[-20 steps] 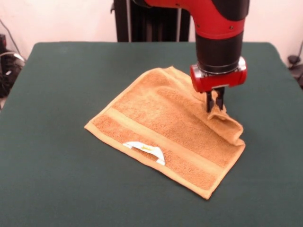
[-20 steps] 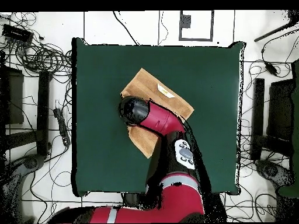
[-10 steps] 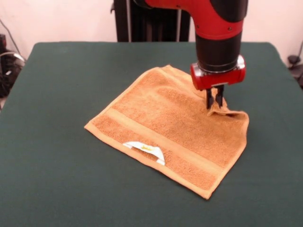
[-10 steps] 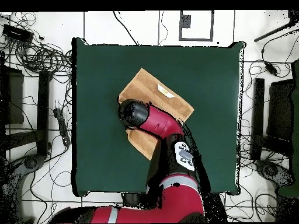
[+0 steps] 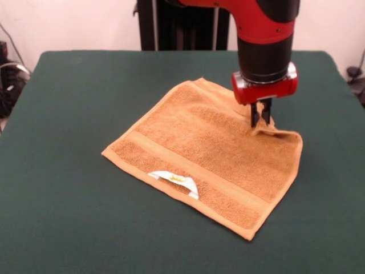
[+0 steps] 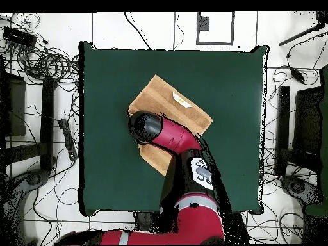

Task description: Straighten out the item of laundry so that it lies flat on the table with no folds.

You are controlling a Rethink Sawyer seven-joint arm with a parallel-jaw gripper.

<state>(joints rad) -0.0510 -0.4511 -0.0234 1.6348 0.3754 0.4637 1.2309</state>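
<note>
The item of laundry, an orange-tan terry towel (image 5: 205,151) with a white label (image 5: 174,180), lies almost spread out on the green table (image 5: 68,114). My gripper (image 5: 260,121) is shut on a small pinch of cloth at the towel's far right edge, holding that edge slightly raised. Seen from overhead, the red arm covers the gripper and part of the towel (image 6: 170,102); the label (image 6: 182,99) shows near the towel's upper right edge.
Cables and equipment lie on the floor around the table (image 6: 237,154) in the overhead view. A black stand (image 5: 182,25) rises behind the table's far edge.
The gripper has pulled the folded right corner outward and back. The fold that lay over the towel's right side has opened out, so that side now lies nearly flat.
</note>
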